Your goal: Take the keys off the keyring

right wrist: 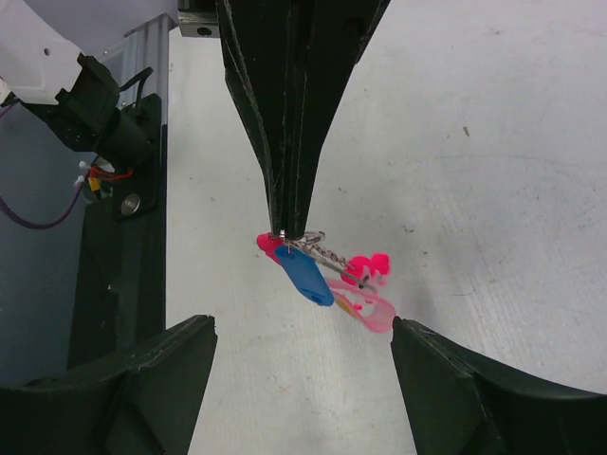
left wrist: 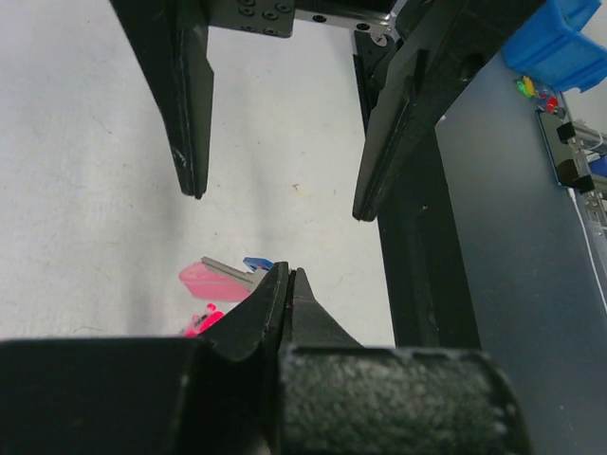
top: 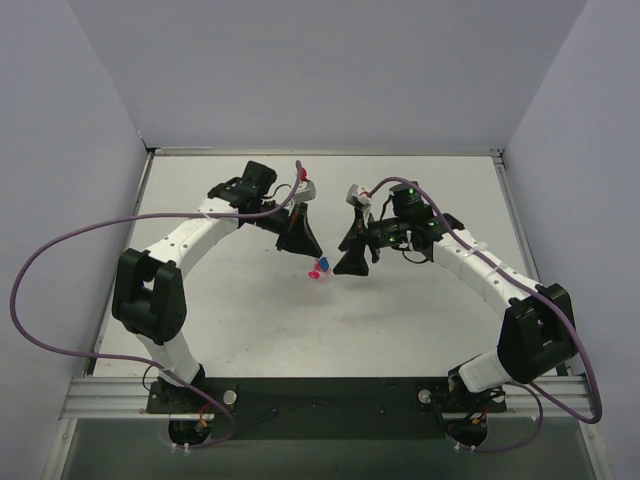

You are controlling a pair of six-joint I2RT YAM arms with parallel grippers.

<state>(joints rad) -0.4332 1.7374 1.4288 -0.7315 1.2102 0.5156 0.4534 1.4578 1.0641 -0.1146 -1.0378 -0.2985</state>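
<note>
The keys (top: 320, 268) hang as a small bunch well above the table between my two grippers. My left gripper (top: 311, 254) is shut, and in the right wrist view its closed tips (right wrist: 288, 227) pinch the thin silvery keyring (right wrist: 311, 237) from above. Below it hang a blue key (right wrist: 309, 274), a pink key (right wrist: 267, 245), a short chain with a pink charm (right wrist: 366, 268) and a pale pink piece (right wrist: 372, 314). My right gripper (right wrist: 302, 324) is open, its fingers on either side of the bunch and not touching it. In the left wrist view my shut left gripper (left wrist: 287, 273) hides most of the keys (left wrist: 211, 282).
The dark metal base rail (top: 320, 395) runs along the near edge, with cables and arm mounts. Grey walls (top: 320, 70) enclose the white table (top: 250, 320) on three sides. Purple cables (top: 60, 250) loop from both arms.
</note>
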